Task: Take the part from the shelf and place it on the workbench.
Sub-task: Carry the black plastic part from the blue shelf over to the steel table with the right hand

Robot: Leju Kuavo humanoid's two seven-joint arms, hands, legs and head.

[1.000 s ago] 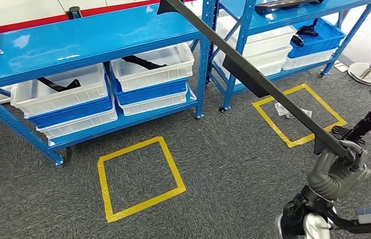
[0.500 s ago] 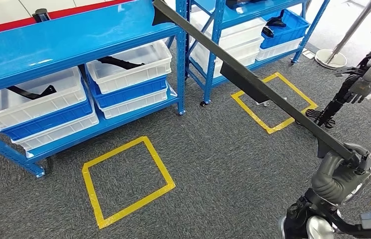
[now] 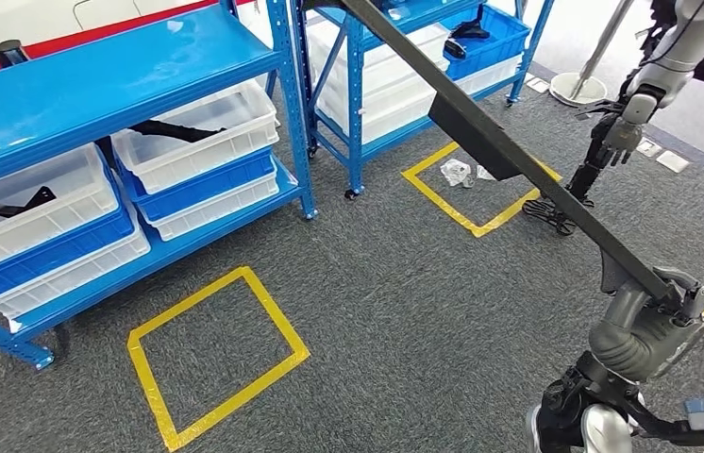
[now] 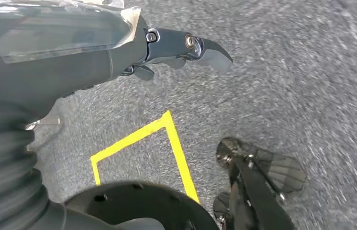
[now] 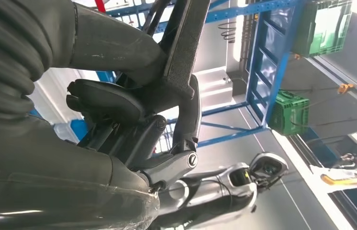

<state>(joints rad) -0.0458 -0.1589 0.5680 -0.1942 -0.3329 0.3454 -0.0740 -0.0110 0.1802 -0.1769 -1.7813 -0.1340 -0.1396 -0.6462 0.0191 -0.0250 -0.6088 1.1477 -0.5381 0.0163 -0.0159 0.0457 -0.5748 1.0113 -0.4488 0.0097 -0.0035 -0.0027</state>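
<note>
The part (image 3: 480, 142) is a long, flat black bar. In the head view it runs from the top centre down to the lower right. My right hand (image 3: 650, 326) grips its lower end there, with the bar slanting up over the carpet. Up close in the right wrist view, the thumb and fingers of the right hand (image 5: 119, 105) are wrapped round the bar (image 5: 186, 43). My left hand (image 4: 167, 48) hangs above the grey carpet with its fingers stretched out and nothing in it.
Blue shelves (image 3: 93, 85) with white and blue bins (image 3: 197, 132) stand at the left and back. Two yellow tape squares (image 3: 211, 354) (image 3: 476, 184) mark the carpet, the far one holding crumpled plastic (image 3: 455, 172). Another robot (image 3: 650, 75) stands at the upper right.
The whole picture has slid left as the camera turned right; the shelves moved toward the left edge and the other robot came further into view. The bar stays in my right hand.
</note>
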